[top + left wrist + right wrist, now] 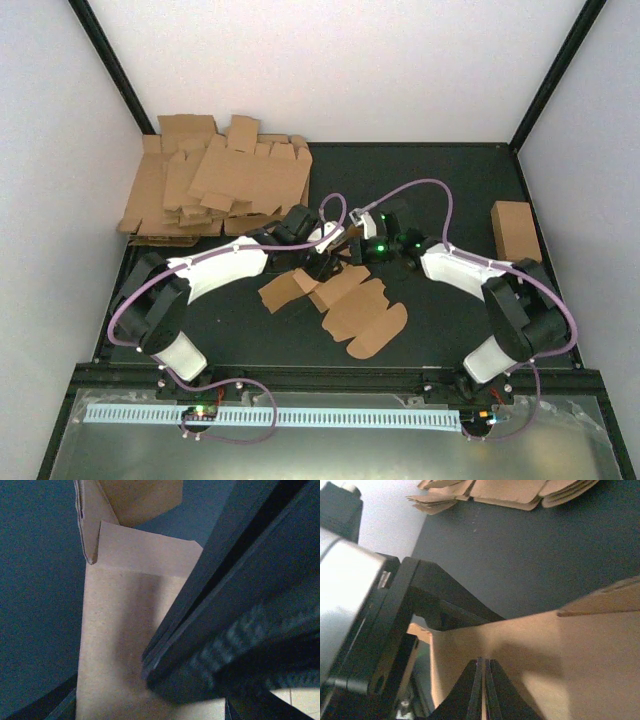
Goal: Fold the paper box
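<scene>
Centre crowded: L arm (215, 265) & R arm (460, 265) meet over paper box (340, 300). Blank heap (215, 180) fills far-left corner, cardboard brick (516, 230) by right wall; tabletop (440, 180) btwn them open

This looks like a robot lab. A left arm (215, 265) and a right arm (465, 270) are bolted to a black table (450, 330), boxed in by plain white walls (340, 70) and black posts (115, 65). Purple cables (425, 182) loop over them.

paper box (365, 315) before heap (215, 185), probably apart
</scene>
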You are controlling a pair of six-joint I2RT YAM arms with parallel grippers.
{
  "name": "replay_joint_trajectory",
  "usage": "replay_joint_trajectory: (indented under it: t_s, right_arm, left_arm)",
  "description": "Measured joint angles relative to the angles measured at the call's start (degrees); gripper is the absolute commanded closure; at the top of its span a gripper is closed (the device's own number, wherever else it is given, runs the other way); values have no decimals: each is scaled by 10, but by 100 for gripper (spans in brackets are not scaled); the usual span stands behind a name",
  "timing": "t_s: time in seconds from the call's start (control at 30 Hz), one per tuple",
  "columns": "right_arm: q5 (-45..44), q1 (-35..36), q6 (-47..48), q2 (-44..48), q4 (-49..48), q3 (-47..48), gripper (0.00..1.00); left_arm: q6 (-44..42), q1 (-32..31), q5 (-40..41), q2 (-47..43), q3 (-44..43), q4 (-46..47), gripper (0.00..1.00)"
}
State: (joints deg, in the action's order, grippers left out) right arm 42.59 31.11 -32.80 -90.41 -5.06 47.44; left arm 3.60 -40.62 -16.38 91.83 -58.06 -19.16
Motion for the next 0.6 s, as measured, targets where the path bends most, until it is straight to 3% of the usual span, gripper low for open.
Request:
replay_joint_trajectory:
  t_s: [0.13, 0.43, 0.6]
  right_arm:
    - [-74, -2, 51, 26, 79, 15, 97]
    - [-199, -14, 111, 31, 154, 41, 98]
    - [-230, -14, 132, 27, 175, 55, 98]
  left_arm:
    - [0, 0, 0, 0, 0, 0, 42]
    - [0, 0, -7, -12, 1, -1, 41]
    - [0, 0, -18, -15, 1, -4, 35]
